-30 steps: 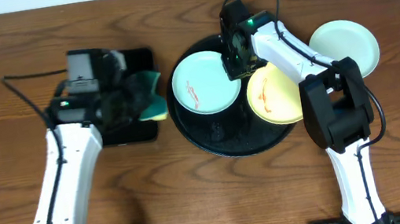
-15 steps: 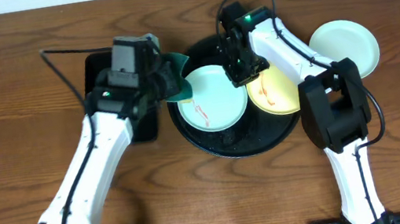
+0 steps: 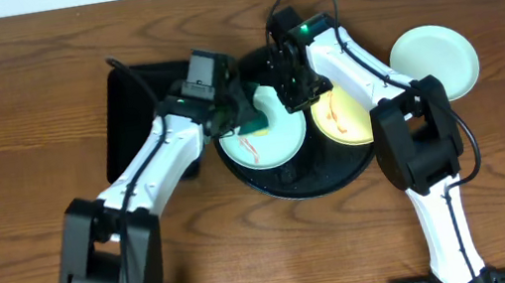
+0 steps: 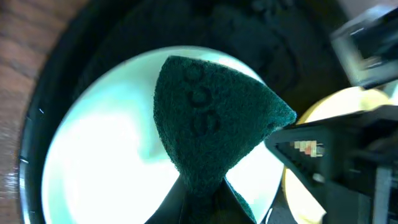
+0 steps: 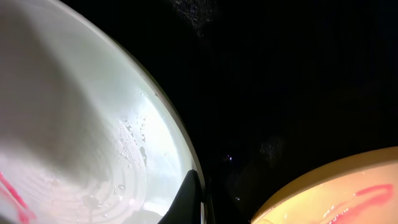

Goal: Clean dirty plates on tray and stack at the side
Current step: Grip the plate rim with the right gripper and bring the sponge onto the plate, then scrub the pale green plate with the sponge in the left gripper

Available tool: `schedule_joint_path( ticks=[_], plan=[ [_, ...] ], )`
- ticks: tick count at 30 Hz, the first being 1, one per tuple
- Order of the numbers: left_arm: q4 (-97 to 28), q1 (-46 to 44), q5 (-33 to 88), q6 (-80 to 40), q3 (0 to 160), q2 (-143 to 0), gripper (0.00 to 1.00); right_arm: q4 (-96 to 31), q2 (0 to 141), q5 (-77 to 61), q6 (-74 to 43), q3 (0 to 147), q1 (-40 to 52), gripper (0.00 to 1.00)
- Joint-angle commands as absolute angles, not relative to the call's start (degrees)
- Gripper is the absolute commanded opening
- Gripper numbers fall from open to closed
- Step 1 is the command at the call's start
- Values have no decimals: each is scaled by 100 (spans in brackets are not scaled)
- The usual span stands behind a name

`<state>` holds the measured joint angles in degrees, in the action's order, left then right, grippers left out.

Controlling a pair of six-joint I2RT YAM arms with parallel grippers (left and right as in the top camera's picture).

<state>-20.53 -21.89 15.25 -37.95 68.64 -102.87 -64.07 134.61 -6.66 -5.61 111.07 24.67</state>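
Observation:
The round black tray [image 3: 310, 175] carries a mint-blue plate [image 3: 273, 144] with a red smear and a yellow plate [image 3: 349, 117], also smeared. A second mint-blue plate [image 3: 434, 59] lies on the table to the tray's right. My left gripper [image 3: 240, 109] is shut on a dark green sponge [image 3: 254, 114] that hangs over the tray's mint plate [image 4: 99, 149]; in the left wrist view the sponge [image 4: 211, 118] fills the middle. My right gripper [image 3: 293, 93] is shut on that plate's far right rim [image 5: 186, 149], one finger [image 5: 189, 198] lying inside the rim. Beside it shows the yellow plate [image 5: 336, 193].
A rectangular black tray [image 3: 134, 119] sits on the wooden table left of the round tray, partly under my left arm. Both arms cross over the round tray's back half. Wet black tray floor [image 5: 286, 74] shows between the two plates.
My left arm swung right from the rectangular tray, carrying the sponge over the mint plate. The mint plate shifted toward the tray's front, with the right gripper still on its rim.

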Motion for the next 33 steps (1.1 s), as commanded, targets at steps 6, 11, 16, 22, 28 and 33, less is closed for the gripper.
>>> schedule_joint_path(
  ticks=[6, 11, 16, 22, 28, 33],
  plan=[
    [-1977, -2211, 1382, -4281, 6829, -10748, 8, -6326, 13535, -631, -1321, 11153, 2434, 1],
    [-1916, -2211, 1166, -4469, 6829, -10803, 8, -6272, 13535, -631, -1968, 11153, 2447, 1],
    [-1883, -2211, 1083, -4709, 6829, -10803, 8, -6191, 13535, -635, -2427, 11153, 2497, 1],
    [-1717, -2233, 943, -4882, 6829, -10842, 8, -6167, 13535, -650, -2486, 11153, 2545, 1],
    [-1520, -2307, 932, -4880, 6829, -10973, 8, -6108, 13535, -650, -2486, 11118, 2561, 1],
    [-1402, -2368, 939, -4882, 6829, -11264, 8, -6080, 13535, -650, -2484, 11030, 2561, 1]
  ],
)
